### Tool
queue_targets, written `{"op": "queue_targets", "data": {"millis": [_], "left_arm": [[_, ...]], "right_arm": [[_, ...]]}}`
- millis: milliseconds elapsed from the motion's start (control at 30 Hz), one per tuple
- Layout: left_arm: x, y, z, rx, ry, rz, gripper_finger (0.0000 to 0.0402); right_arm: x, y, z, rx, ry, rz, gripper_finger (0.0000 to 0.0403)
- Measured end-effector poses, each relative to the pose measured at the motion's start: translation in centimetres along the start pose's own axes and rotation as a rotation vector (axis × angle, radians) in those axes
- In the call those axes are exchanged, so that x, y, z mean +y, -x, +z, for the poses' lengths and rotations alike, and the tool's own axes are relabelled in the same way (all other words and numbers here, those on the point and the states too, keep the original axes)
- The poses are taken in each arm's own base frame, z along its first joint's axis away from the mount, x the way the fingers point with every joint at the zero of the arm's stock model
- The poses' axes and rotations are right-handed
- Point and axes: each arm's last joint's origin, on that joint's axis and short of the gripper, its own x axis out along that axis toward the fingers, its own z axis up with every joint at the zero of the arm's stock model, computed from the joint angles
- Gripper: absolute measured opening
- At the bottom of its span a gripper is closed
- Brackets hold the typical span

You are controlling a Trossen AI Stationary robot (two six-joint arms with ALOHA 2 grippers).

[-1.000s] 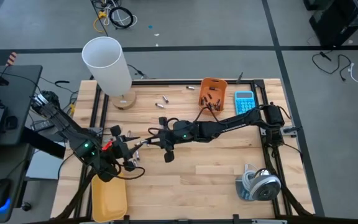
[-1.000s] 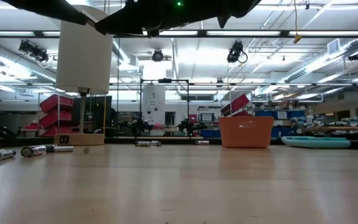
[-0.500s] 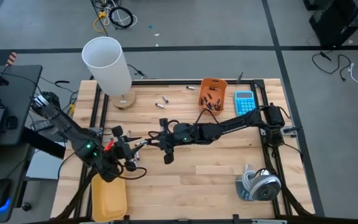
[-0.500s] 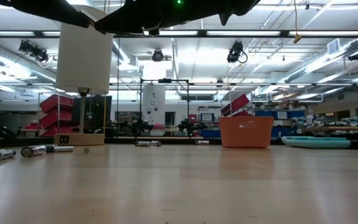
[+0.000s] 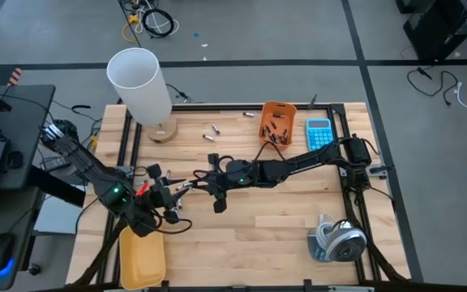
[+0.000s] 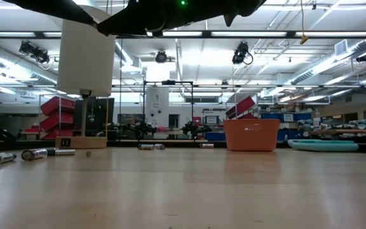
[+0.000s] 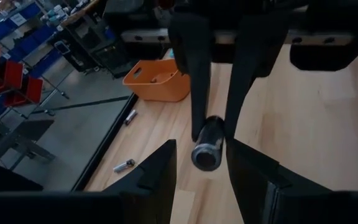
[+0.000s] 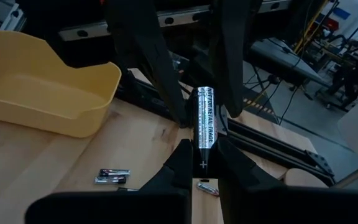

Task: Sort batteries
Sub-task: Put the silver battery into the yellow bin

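The right gripper (image 8: 202, 163) is closed on 1 silvery cylindrical battery with dark lettering (image 8: 204, 126). It holds the lower end of the cell and lifts it clear of the pale wooden table (image 5: 298, 219), above the table's left-centre part.

The left gripper (image 7: 199, 149) meets it there with its 2 fingers spread to either side of the same cell. It grips nothing yet, and I cannot tell whether either pad already brushes the casing.

This looks like a mid-air handover, and the risk lies in its timing. If the right gripper lets go before the left has closed, the battery would drop and roll. If the left closes off-centre on the round casing, the cell could pivot or squirt out, since little of its length stands free.

Below them, 2 loose dark batteries (image 8: 112, 176) and a silvery one (image 8: 207, 186) lie on the wood. A dropped cell could land among these unsorted ones.

The shallow yellow plastic tray (image 5: 140, 255) sits just beyond the left arm at the table's edge. It shows no cells in the part I can see.

Farther off, more loose batteries (image 5: 212, 130) lie near a tall white cylinder on a wooden base (image 5: 140, 81). An orange plastic bin (image 5: 267, 109) already holds several, with a blue calculator (image 5: 319, 132) just beside it.
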Motion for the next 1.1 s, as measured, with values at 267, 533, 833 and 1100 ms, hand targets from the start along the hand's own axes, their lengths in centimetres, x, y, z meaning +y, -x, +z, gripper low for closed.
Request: {"op": "queue_targets", "data": {"millis": [267, 533, 833, 1100], "left_arm": [[-0.06, 0.0, 0.12, -0.005, -0.009, -0.005, 0.0142], [-0.05, 0.0, 0.09, -0.004, -0.012, -0.005, 0.0105], [-0.07, 0.02, 0.08, 0.0, -0.011, -0.015, 0.0038], [-0.01, 0.08, 0.1, -0.012, -0.013, 0.01, 0.004]], "right_arm": [[0.01, -0.01, -0.01, 0.0, 0.0, 0.0, 0.0033], [0.01, -0.01, -0.01, 0.0, -0.001, 0.0, 0.0033], [0.05, -0.03, -0.08, 0.003, 0.003, 0.008, 0.0046], [-0.05, -0.03, -0.29, 0.039, -0.004, -0.025, 0.0086]]}}
